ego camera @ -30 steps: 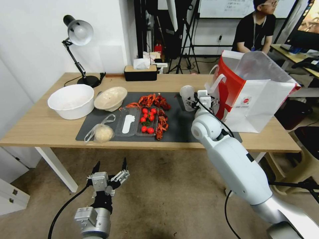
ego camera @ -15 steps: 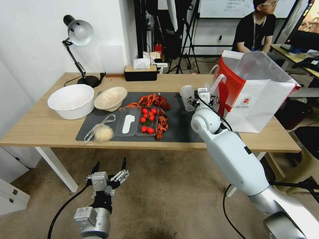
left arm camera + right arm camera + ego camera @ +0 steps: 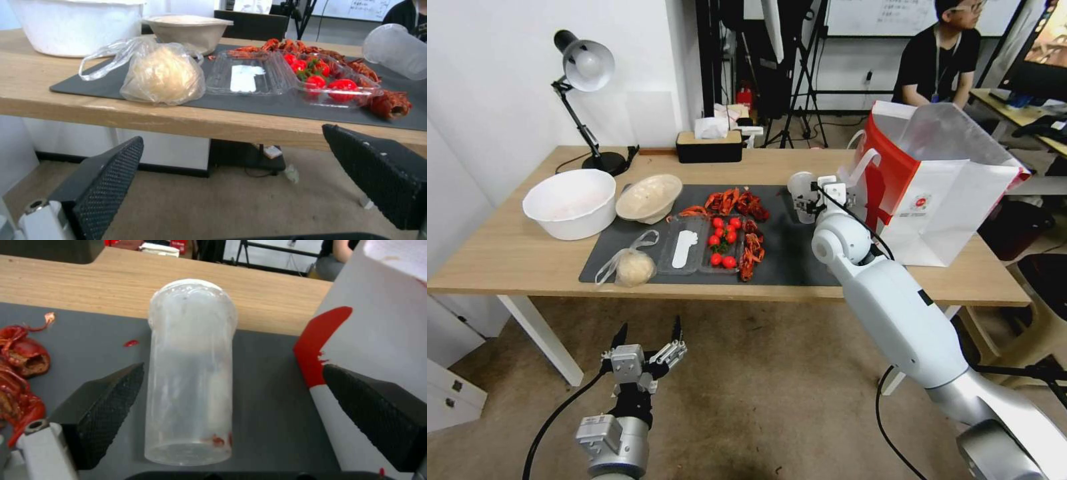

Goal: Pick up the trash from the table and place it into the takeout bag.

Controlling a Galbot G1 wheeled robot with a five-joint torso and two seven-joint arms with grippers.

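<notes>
In the head view the right arm covers part of the clear plastic cup and the takeout bag's lower near corner. The bag's inside cannot be seen. The left wrist view's edge cuts off the cup.

A black desk lamp stands at the surface's far left corner, beside a large white bowl. A black tissue box sits at the far edge; cherry tomatoes fill a clear tray.
</notes>
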